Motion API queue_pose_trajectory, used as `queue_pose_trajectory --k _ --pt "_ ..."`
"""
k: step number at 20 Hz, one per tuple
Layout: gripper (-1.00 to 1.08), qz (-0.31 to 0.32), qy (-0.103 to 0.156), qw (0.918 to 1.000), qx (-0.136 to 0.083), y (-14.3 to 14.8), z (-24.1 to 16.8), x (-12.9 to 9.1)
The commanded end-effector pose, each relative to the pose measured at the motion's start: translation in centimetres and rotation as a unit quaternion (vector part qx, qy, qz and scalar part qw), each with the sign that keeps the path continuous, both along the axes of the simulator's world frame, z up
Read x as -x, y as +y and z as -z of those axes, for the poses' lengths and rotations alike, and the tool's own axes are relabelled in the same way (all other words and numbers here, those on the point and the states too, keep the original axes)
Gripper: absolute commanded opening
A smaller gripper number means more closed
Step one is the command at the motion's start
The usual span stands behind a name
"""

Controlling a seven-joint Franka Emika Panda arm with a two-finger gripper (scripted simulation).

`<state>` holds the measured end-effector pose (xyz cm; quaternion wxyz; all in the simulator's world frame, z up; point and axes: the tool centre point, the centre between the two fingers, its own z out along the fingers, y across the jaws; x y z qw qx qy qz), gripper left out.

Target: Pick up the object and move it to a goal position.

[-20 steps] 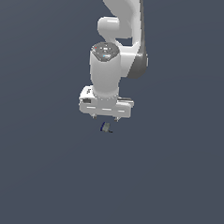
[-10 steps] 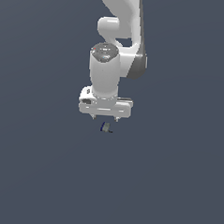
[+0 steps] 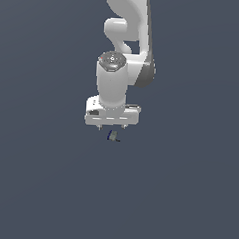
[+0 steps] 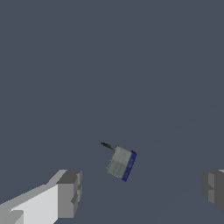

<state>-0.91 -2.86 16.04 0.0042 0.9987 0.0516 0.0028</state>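
Hovering directly over the object (image 4: 121, 163), the gripper (image 4: 140, 192) stood with its jaws spread wide, one finger (image 4: 70, 194) and the other finger (image 4: 213, 189) well apart, and nothing was held between them. In the wrist view the object showed as a small grey block with a dark blue edge and a thin dark spike at one corner; it sat tilted, nearer one finger than the other, apart from both. In the exterior view the object (image 3: 112, 136) appeared as a tiny dark sliver just beneath the white arm (image 3: 113, 86), against the plain grey-blue surface (image 3: 37, 186). This placement suited a straight descent to straddle the object, though recentring was probably needed first. No goal marker was visible. No containers were present in either view.
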Motion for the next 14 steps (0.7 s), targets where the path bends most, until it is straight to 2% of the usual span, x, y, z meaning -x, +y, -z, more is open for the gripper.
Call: queue_pose_trajectory --k 1,7,14 --pt "1.0 -0.03 0.001 0.9995 0.001 0.0 0.6 0.2" --pt "1.0 -0.115 0.003 0.9934 0.004 -0.1 2.2 0.7" --pt "1.0 -0.213 0.005 0.9771 0.005 0.0 4.0 1.4"
